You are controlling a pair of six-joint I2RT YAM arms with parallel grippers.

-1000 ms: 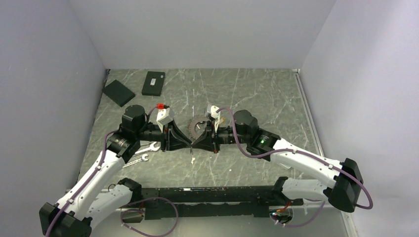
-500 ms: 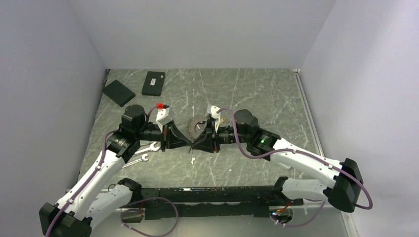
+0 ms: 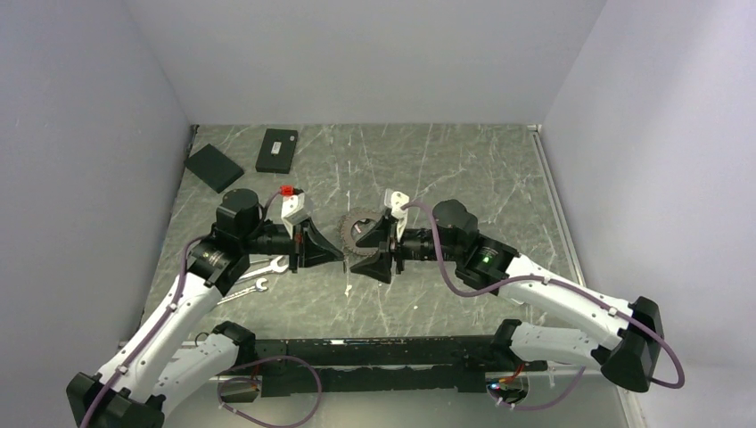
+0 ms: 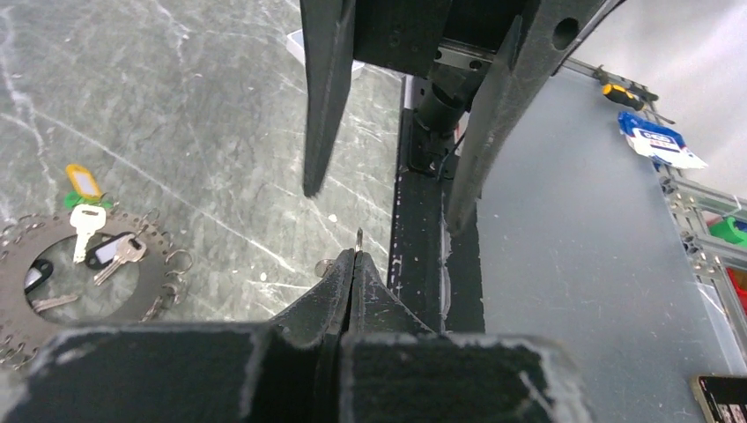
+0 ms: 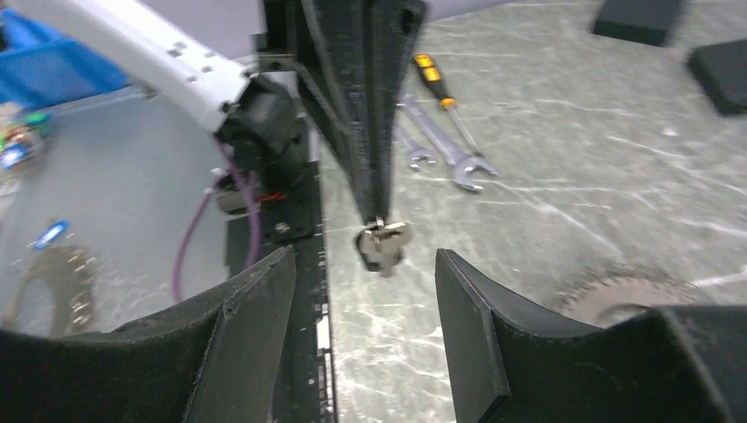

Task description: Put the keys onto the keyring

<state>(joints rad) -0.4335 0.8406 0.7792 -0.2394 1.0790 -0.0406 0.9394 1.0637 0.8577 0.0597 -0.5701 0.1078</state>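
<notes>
My left gripper (image 3: 342, 259) (image 4: 356, 257) is shut on a small silvery key (image 5: 383, 244), which hangs from its fingertips above the table. A sliver of the key's metal (image 4: 359, 236) pokes out between the shut fingers. My right gripper (image 3: 364, 256) (image 5: 363, 256) faces it, open, with its fingers (image 4: 321, 97) on either side of the key and apart from it. The keyring (image 3: 357, 228) (image 4: 53, 282) (image 5: 617, 295), a toothed dark ring, lies flat on the table just behind both grippers. It carries a few keys and a green-and-yellow tag (image 4: 82, 182).
Two silver wrenches (image 3: 258, 273) (image 5: 449, 150) lie by the left arm, with a yellow-handled screwdriver (image 5: 432, 75) beside them. Two flat black boxes (image 3: 214, 167) (image 3: 277, 150) sit at the back left. A black rail (image 3: 374, 352) runs along the near edge.
The right gripper has opened, let go of the key and drawn back a little to the right. The left gripper closed on the key and holds it in place.
</notes>
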